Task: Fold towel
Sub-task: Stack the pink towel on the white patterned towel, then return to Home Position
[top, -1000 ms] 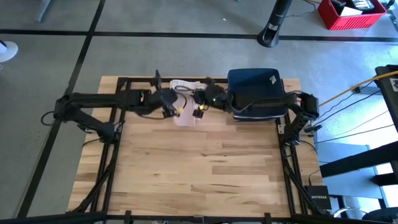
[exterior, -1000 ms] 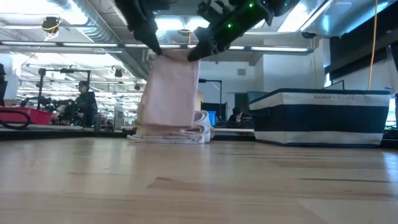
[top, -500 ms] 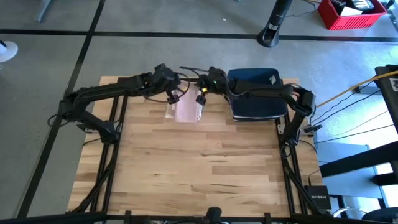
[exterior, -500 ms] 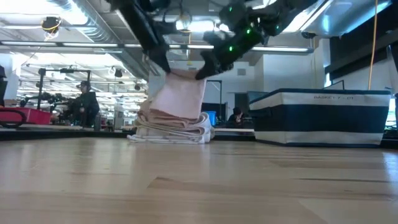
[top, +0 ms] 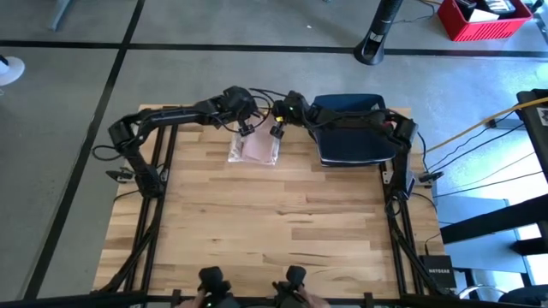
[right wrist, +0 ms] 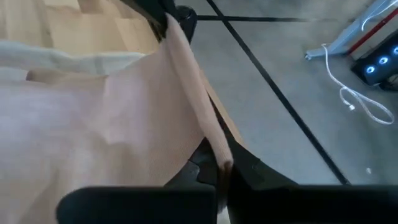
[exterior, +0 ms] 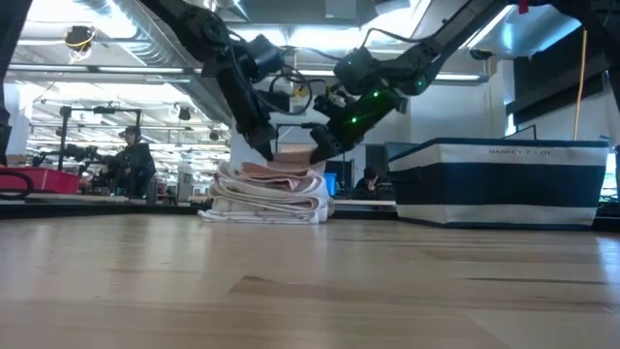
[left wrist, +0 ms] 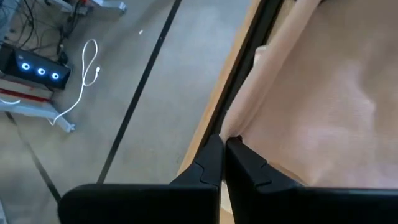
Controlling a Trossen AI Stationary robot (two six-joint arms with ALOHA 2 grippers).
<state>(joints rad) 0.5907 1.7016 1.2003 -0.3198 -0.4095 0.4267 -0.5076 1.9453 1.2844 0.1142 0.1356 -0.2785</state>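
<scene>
A pale pink towel point(top: 254, 148) lies spread on a stack of folded light towels point(exterior: 269, 199) near the table's far edge. In the low view the pink towel point(exterior: 283, 172) is the top layer. My left gripper point(top: 243, 129) is shut on the towel's far left corner, and my right gripper point(top: 276, 131) is shut on its far right corner. Both grippers sit low over the far side of the stack, slanting down; the low view shows my left gripper point(exterior: 263, 149) and my right gripper point(exterior: 317, 152) just above the stack. My left gripper pinches the pink towel's corner point(left wrist: 237, 137) between its two fingertips, coming slanting down from the table's left. The cloth runs slack from the fingers onto the stack. My right gripper pinches the towel's hemmed edge at the other far corner point(right wrist: 217, 151) between its fingertips, slanting down from the right. The hem runs from the fingers toward my other gripper; the rest rests on the stack.
A dark blue basket point(top: 349, 128) with a white stripe stands right of the stack, at the far right of the table. The wooden tabletop point(top: 274, 222) stretches toward the near edge. People and benches show in the room behind in the low view.
Both grippers have gone down and toward the table's far edge, staying shut on the towel's corners. The pink towel, which hung upright below them, has been laid over onto the stack and now lies nearly flat on it.
</scene>
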